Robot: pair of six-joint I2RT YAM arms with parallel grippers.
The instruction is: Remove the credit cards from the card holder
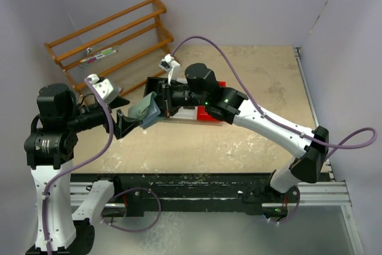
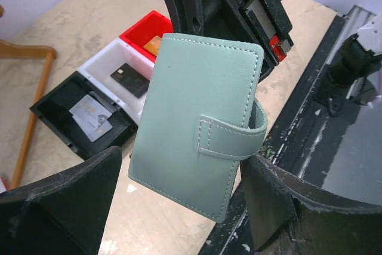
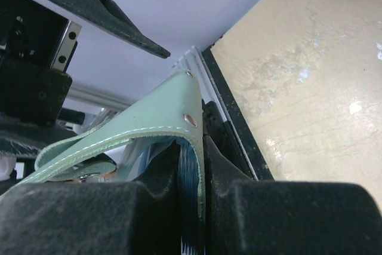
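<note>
A: The left fingers (image 2: 65, 201), what is their state?
B: Wide apart and holding nothing, near the lower end of the card holder (image 2: 197, 129), which hangs above the surface (image 1: 250, 141). The right fingers (image 3: 286, 219) pinch its other edge firmly.
A: And the cards?
B: The silvery card (image 2: 89, 117) is in the black bin (image 2: 57, 103), the black card (image 2: 130, 80) in the white bin (image 2: 102, 64), the orange card (image 2: 153, 45) in the red bin (image 2: 143, 28). Whether more are inside, I cannot tell. Next, I judge, the left fingers should take the free cover and open it.

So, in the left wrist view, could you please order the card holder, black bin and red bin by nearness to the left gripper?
1. card holder, inside the left gripper.
2. black bin, on the left.
3. red bin, farther back.
</note>
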